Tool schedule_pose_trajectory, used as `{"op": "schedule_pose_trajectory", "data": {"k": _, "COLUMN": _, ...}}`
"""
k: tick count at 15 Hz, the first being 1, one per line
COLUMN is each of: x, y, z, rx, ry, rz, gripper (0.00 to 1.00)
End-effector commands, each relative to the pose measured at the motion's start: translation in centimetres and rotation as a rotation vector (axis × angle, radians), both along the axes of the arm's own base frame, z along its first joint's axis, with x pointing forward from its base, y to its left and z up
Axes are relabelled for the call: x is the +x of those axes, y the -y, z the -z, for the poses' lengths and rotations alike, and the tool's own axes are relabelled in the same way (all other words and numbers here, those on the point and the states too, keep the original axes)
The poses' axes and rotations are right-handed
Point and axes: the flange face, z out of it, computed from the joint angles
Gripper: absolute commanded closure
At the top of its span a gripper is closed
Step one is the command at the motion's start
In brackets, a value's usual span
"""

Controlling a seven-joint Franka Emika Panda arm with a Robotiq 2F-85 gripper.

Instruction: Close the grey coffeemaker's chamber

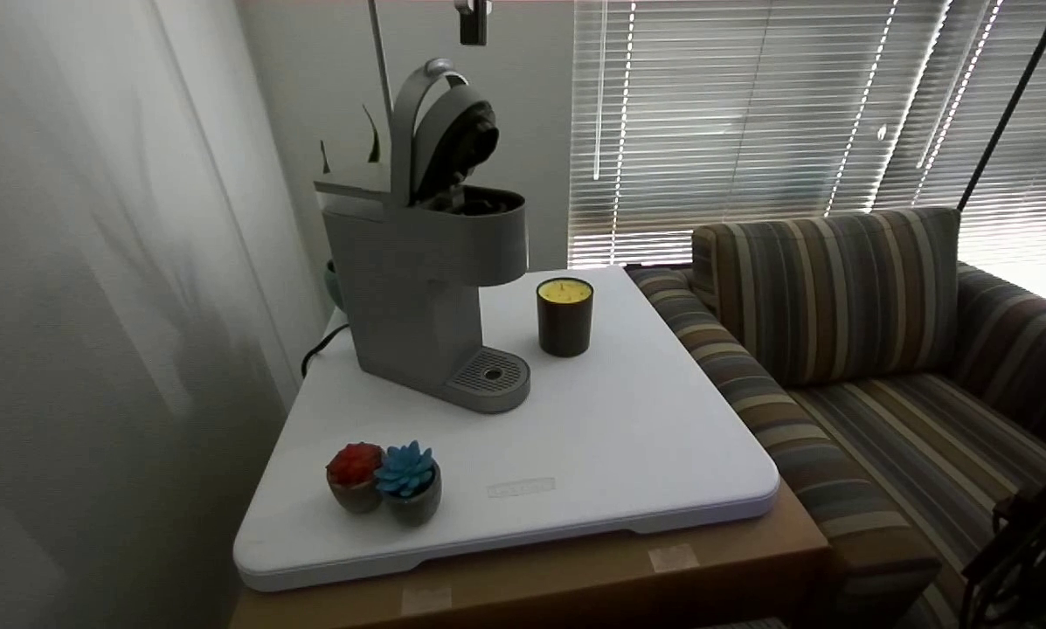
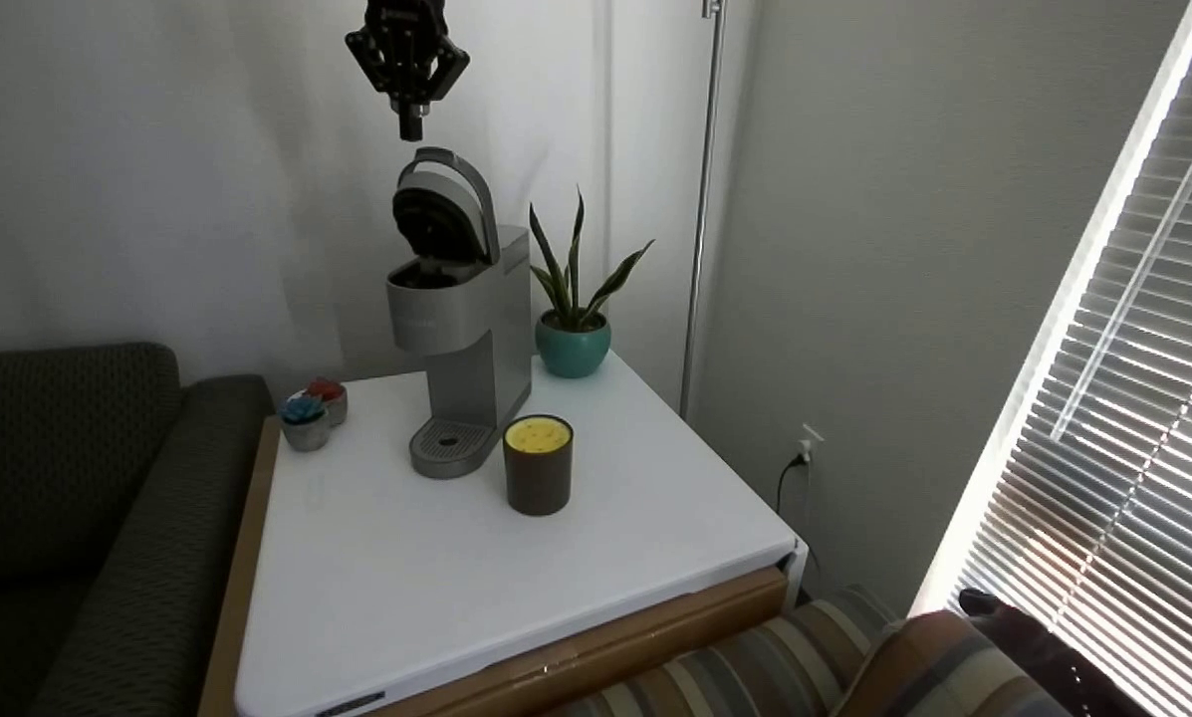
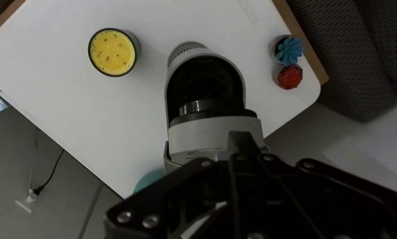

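The grey coffeemaker (image 1: 418, 279) stands upright on the white table; it also shows in an exterior view (image 2: 446, 321) and in the wrist view (image 3: 198, 51). Its chamber (image 1: 439, 131) stands tilted up and back, open, with the dark brew cavity and the lid's black underside showing. The raised lid also shows in an exterior view (image 2: 446, 189) and in the wrist view (image 3: 211, 132). My gripper (image 1: 473, 28) is shut and empty, pointing down above the raised lid, apart from it. It also shows in an exterior view (image 2: 411, 121) and in the wrist view (image 3: 239, 141).
A dark cup with a yellow top (image 1: 564, 328) stands beside the drip base (image 1: 492, 380). Two small pots with a red (image 1: 355, 463) and a blue (image 1: 405, 469) succulent stand near the table edge. A teal potted plant (image 2: 574, 346) stands behind the machine. Striped sofa (image 1: 828, 297) adjoins the table.
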Motion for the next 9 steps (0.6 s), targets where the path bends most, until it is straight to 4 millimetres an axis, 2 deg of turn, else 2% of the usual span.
{"op": "schedule_pose_trajectory", "data": {"k": 1, "x": 0.9, "y": 0.0, "z": -1.2, "rx": -0.005, "ry": 0.090, "rz": -0.033, "gripper": 1.00}}
{"op": "schedule_pose_trajectory", "data": {"k": 3, "x": 1.8, "y": -0.3, "z": -1.9, "rx": 0.015, "ry": 0.177, "rz": -0.029, "gripper": 1.00}}
{"op": "schedule_pose_trajectory", "data": {"k": 5, "x": 2.8, "y": -0.5, "z": -1.8, "rx": 0.033, "ry": 0.248, "rz": -0.028, "gripper": 1.00}}
{"op": "schedule_pose_trajectory", "data": {"k": 7, "x": 3.6, "y": -0.8, "z": -0.9, "rx": 0.045, "ry": 0.292, "rz": -0.031, "gripper": 1.00}}
{"op": "schedule_pose_trajectory", "data": {"k": 9, "x": 4.3, "y": -1.1, "z": 1.0, "rx": 0.053, "ry": 0.295, "rz": -0.035, "gripper": 1.00}}
